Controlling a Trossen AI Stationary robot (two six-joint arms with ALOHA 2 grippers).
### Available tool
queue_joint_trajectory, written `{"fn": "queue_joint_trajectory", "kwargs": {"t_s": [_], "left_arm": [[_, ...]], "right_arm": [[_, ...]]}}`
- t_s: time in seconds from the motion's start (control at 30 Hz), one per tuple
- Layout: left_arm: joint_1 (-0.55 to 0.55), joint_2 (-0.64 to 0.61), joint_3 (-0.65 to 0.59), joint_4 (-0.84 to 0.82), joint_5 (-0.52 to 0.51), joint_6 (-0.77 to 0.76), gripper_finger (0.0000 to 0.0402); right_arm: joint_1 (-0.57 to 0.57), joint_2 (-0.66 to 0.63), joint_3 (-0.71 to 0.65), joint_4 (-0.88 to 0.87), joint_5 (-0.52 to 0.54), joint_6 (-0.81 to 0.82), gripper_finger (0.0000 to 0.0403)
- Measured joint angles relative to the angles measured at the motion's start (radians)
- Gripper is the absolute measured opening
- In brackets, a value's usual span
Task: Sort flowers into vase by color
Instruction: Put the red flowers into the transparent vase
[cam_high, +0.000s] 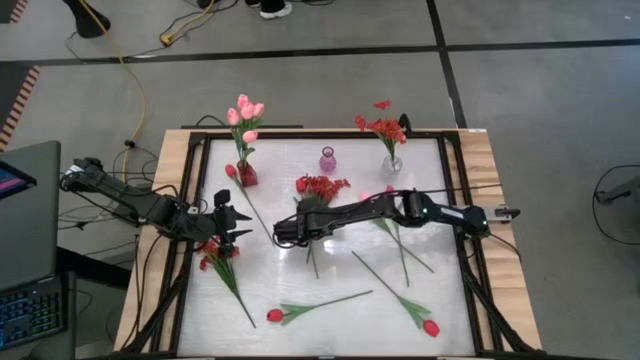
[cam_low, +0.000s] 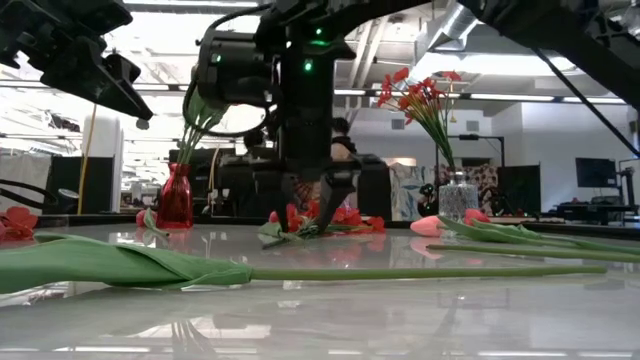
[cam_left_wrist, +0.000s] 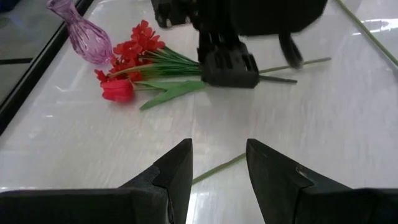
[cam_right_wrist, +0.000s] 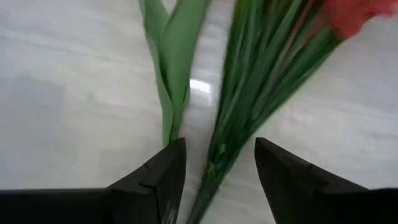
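High view, right hand (cam_high: 287, 232) low over the spray of red blossoms (cam_high: 322, 187) lying mid-surface (cam_high: 430, 160), left hand (cam_high: 232, 218) near the left edge, red tulip (cam_high: 275, 315) lying near the front, right wrist view, fingers (cam_right_wrist: 163, 167) parted astride the spray's green stems (cam_right_wrist: 249, 106), left wrist view, fingers (cam_left_wrist: 177, 165) spread, holding nothing.

Two dark, matte black jointed arms are seen, each ending in a tool with two wedge-shaped black fingers (cam_left_wrist: 177, 171). Small green lights are lit on the right arm (cam_high: 425, 211).
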Motion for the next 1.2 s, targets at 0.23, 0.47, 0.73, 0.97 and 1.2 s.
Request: {"fn": "queue_joint_trajectory", "kwargs": {"t_s": [0.23, 0.47, 0.73, 0.97, 1.2], "left_arm": [[0.000, 0.000, 0.000, -0.006, 0.000, -0.003, 0.0138], [0.000, 0.000, 0.000, -0.007, -0.001, -0.003, 0.0139], [0.000, 0.000, 0.000, -0.014, 0.000, -0.018, 0.0139], [-0.001, 0.000, 0.000, -0.014, -0.001, -0.018, 0.0139], [-0.001, 0.000, 0.000, -0.015, -0.001, -0.017, 0.0139]], "right_arm": [[0.003, 0.012, 0.004, -0.016, -0.043, 0.000, 0.0188], [0.003, 0.012, 0.003, -0.031, -0.021, -0.009, 0.0078], [0.017, -0.002, -0.002, -0.142, 0.036, 0.046, 0.0030], [0.049, -0.093, -0.003, -0.261, 0.096, 0.116, 0.0035], [0.112, -0.241, -0.002, -0.271, 0.249, 0.103, 0.0034]]}}
